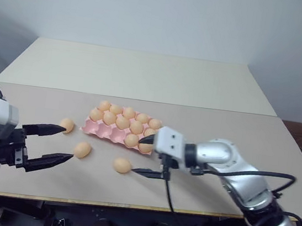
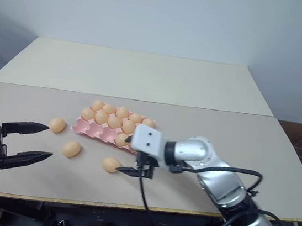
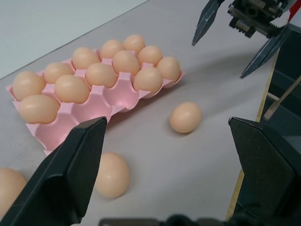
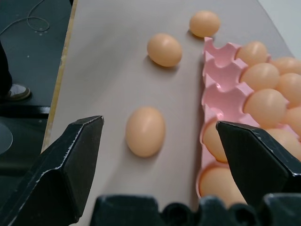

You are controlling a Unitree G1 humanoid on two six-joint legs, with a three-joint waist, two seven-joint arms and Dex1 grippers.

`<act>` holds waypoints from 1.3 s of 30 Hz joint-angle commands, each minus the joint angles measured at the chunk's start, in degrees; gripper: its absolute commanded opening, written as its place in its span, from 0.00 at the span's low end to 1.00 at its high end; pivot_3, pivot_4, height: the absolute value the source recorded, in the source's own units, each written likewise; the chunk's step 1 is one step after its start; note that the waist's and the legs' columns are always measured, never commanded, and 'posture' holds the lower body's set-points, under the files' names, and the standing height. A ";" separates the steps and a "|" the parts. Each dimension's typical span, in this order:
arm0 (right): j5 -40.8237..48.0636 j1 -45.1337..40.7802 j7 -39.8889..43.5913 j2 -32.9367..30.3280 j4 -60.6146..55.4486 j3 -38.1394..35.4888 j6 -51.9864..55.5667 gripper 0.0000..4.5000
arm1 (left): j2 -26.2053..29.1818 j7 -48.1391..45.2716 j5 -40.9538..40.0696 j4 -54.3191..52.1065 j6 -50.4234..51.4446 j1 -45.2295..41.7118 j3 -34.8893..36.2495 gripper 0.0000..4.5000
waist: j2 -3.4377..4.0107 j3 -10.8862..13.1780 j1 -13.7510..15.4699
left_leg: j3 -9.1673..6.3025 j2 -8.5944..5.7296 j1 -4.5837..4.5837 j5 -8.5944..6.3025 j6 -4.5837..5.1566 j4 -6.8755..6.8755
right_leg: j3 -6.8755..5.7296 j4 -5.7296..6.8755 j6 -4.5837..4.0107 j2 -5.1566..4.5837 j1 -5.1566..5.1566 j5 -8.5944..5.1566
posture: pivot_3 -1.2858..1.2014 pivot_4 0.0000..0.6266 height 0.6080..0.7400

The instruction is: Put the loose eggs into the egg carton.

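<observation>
Right gripper (image 1: 144, 156) of mine hung spread and empty, low over the table (image 1: 221, 128), aimed at the nearest of the loose eggs (image 1: 122, 165), likely lining up a grasp. Beside it sat the egg carton (image 1: 104, 132). My wrist camera showed empty front cups (image 4: 218, 101); my left gripper (image 1: 58, 144) waited agape.

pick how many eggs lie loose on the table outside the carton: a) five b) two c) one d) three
d: three loose eggs lie on the table in front of the carton: one by the carton's left end, one near the left gripper's fingers, one next to the right gripper.
</observation>
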 commanded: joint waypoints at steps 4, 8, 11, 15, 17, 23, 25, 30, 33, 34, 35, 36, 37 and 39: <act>-3.34 -3.26 -3.42 7.49 4.09 5.03 3.65 0.99 | 0.06 0.73 -1.65 -2.61 1.10 1.76 2.79 1.00 | 0.00 0.00 -0.01 | 0.00 0.01 0.04 0.01 0.00 0.03 | -0.03 0.06 -0.20 -0.01 0.02 -0.10 | 0.52 0.24 1.00; -6.32 -3.81 -5.25 10.42 8.37 7.59 4.01 0.99 | 0.14 0.66 -1.70 -3.43 1.41 2.88 3.39 1.00 | 0.01 0.00 0.05 | -0.02 0.04 0.09 0.01 -0.01 0.03 | -0.06 0.12 -0.21 0.01 0.03 -0.10 | 0.52 0.24 1.00; -7.35 -3.85 -4.88 11.51 10.71 9.01 3.52 0.99 | 0.30 0.87 -1.98 -3.38 1.41 2.55 3.46 1.00 | 0.01 0.00 0.02 | -0.02 0.02 0.05 0.01 -0.01 0.03 | -0.09 0.08 -0.21 -0.02 0.03 -0.11 | 0.52 0.24 1.00; -9.37 -4.49 -4.29 11.96 13.61 10.92 2.15 0.99 | 0.30 1.03 -1.79 -3.65 1.26 2.70 3.26 1.00 | 0.00 -0.01 -0.06 | -0.02 0.03 0.05 0.01 -0.01 0.03 | -0.09 0.07 -0.21 -0.01 0.03 -0.10 | 0.52 0.24 1.00; -9.84 -4.44 -4.11 12.30 14.40 10.85 1.97 0.99 | 0.29 1.58 -2.31 -4.23 1.68 2.42 3.18 1.00 | 0.00 -0.01 -0.06 | -0.02 0.04 0.05 0.01 -0.01 0.03 | -0.10 0.09 -0.21 0.00 0.03 -0.10 | 0.52 0.24 1.00; -10.45 -3.70 -4.07 13.89 14.77 10.36 2.63 0.91 | 0.54 1.41 -2.35 -4.57 1.64 2.81 3.22 1.00 | 0.00 -0.01 -0.06 | -0.04 0.05 0.05 0.01 -0.01 0.02 | -0.10 0.10 -0.20 0.02 0.03 -0.10 | 0.52 0.24 1.00; -10.10 -3.54 -3.94 14.17 14.23 9.49 3.04 0.79 | 0.67 1.40 -2.73 -4.77 1.91 2.66 3.16 1.00 | 0.00 -0.01 -0.06 | -0.04 0.05 0.05 0.01 -0.01 0.02 | -0.10 0.09 -0.20 0.01 0.03 -0.10 | 0.52 0.24 1.00; -8.33 -4.13 -3.24 14.62 12.62 6.36 4.02 0.44 | 1.00 1.59 -1.13 -3.59 0.69 1.78 2.52 1.00 | 0.01 0.00 -0.01 | -0.04 0.05 0.05 0.00 -0.01 0.02 | -0.11 0.09 -0.20 0.00 0.03 -0.10 | 0.52 0.24 1.00; -5.30 -5.90 -3.66 16.65 12.18 1.26 6.15 0.44 | 0.95 1.64 -1.73 -3.67 1.41 2.00 3.56 1.00 | 0.01 0.00 -0.03 | -0.04 0.05 0.05 0.00 -0.01 0.02 | -0.11 0.09 -0.20 0.01 0.02 -0.10 | 0.52 0.24 1.00; -4.83 -7.06 -4.00 17.56 12.94 -0.05 6.23 0.44 | 1.14 1.06 -1.64 -3.44 1.37 2.29 3.95 1.00 | 0.01 0.00 -0.12 | -0.04 0.05 0.05 0.00 -0.01 0.02 | -0.11 0.10 -0.20 0.02 0.02 -0.10 | 0.52 0.24 1.00; -4.78 -8.29 -4.58 18.43 13.89 -1.08 5.66 0.44 | 1.31 0.62 -1.14 -2.98 1.02 2.51 4.23 1.00 | 0.02 0.00 -0.24 | -0.04 0.05 0.05 0.00 -0.01 0.02 | -0.11 0.10 -0.19 0.02 0.02 -0.09 | 0.52 0.24 1.00; -4.85 -9.08 -4.91 18.92 14.51 -1.60 5.21 0.44 | 1.41 0.36 -0.74 -2.65 0.74 2.63 4.36 1.00 | 0.02 0.00 -0.32 | -0.04 0.07 0.05 0.00 -0.01 0.02 | -0.11 0.10 -0.18 0.04 0.01 -0.08 | 0.52 0.24 1.00; -4.76 -9.99 -5.51 19.90 15.62 -2.52 4.86 0.44 | 1.27 0.56 -0.41 -2.22 0.50 2.48 4.45 1.00 | 0.02 0.01 -0.33 | -0.04 0.09 0.05 0.00 -0.01 0.02 | -0.11 0.11 -0.17 0.06 0.00 -0.07 | 0.52 0.24 1.00; -5.19 -11.81 -7.18 21.78 18.60 -4.03 3.75 0.44 | 1.16 0.97 -0.43 -1.66 0.52 1.72 4.32 1.00 | 0.03 0.01 -0.28 | -0.05 0.11 0.08 0.00 -0.01 -0.02 | -0.12 0.11 -0.16 0.10 0.00 -0.07 | 0.52 0.24 1.00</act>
